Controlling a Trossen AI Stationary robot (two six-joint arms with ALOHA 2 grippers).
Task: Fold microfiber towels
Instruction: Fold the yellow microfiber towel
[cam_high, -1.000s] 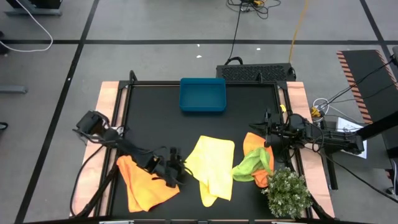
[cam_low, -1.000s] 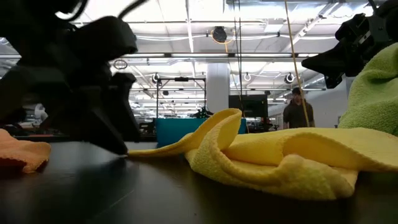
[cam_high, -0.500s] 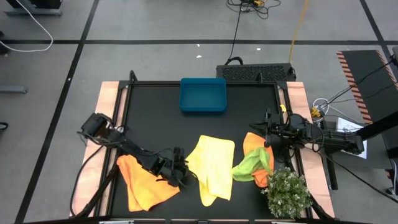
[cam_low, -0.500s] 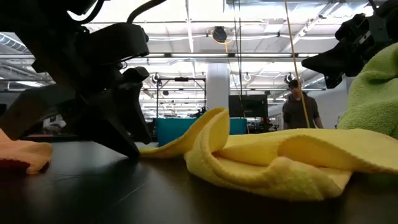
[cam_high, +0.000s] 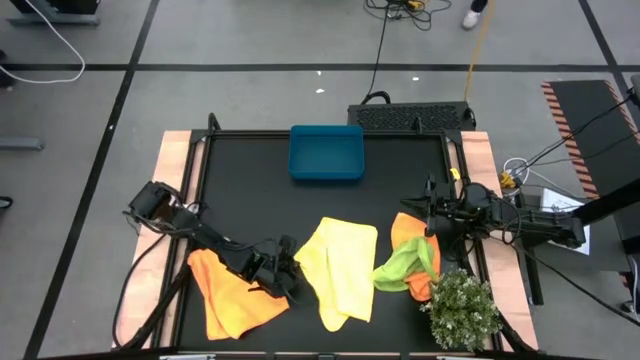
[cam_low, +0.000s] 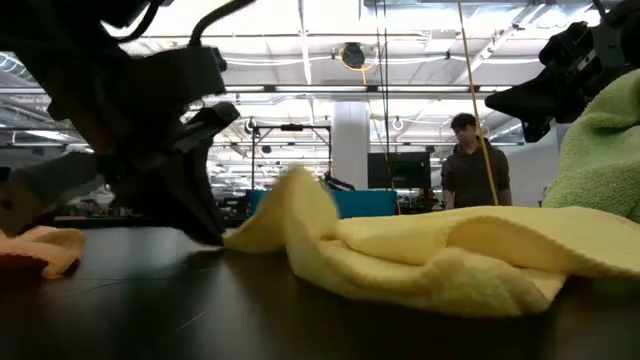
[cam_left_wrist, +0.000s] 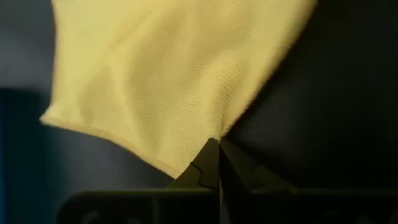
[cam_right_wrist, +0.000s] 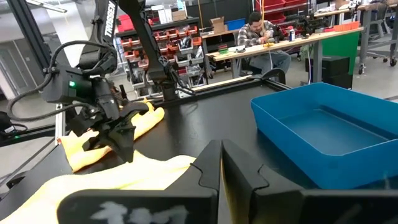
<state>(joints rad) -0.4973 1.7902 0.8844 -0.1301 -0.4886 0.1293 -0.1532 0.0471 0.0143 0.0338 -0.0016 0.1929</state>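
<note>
**While the Left Gripper Is Pinching the Yellow Towel's Edge**

High view: left gripper (cam_high: 287, 278) is clenching the pale yellow towel (cam_high: 343, 268) at its left edge, mid-table; right gripper (cam_high: 432, 222), clenched empty, is waiting by the lime green towel (cam_high: 402, 266).

Low view: the pinched corner is lifting; carrying it low and straight across should be keeping the fold even.

The table (cam_high: 250, 200) has a black top with pale wooden strips along its left and right edges. A teal tray (cam_high: 326, 153) sits at the far middle; along the near side lie an orange towel (cam_high: 225, 300) at the left, a pale yellow towel (cam_high: 345, 270) in the middle, and at the right a lime green towel (cam_high: 400, 265) draped over a second orange towel (cam_high: 408, 232). A small bushy plant (cam_high: 462, 308) stands at the near right corner, just beside those two
</note>
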